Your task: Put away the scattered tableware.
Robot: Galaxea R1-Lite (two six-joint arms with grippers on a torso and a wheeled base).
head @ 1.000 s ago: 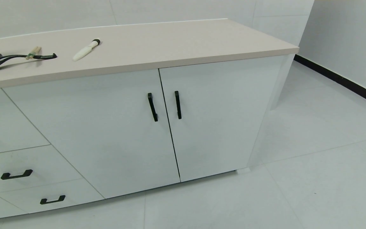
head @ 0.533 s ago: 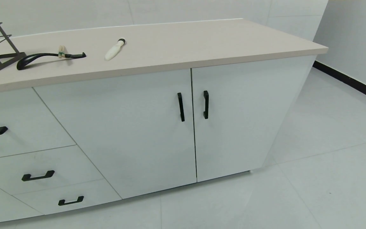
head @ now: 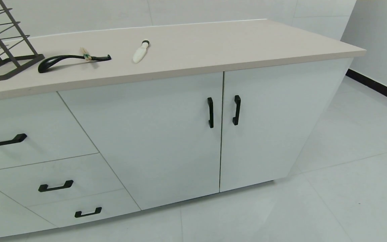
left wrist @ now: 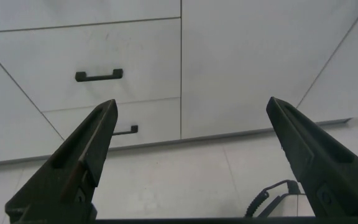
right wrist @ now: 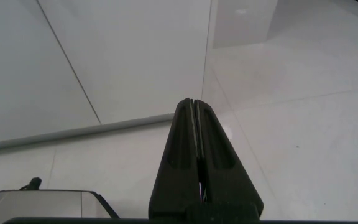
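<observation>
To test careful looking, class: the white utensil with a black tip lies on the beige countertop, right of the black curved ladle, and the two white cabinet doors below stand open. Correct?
No: the head view shows the two white cabinet doors shut. The white utensil with a black tip does lie on the beige countertop, right of the black curved ladle.

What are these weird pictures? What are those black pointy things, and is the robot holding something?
A robot with two arms took them. One picture is from its head camera: a white cabinet, and on its countertop lie a black ladle, a small wooden utensil and a white utensil with a black end, near a wire rack. The other two are from wrist cameras. The pointy things are its pinchers: the left gripper is open, the right gripper shut. Both are empty.
</observation>
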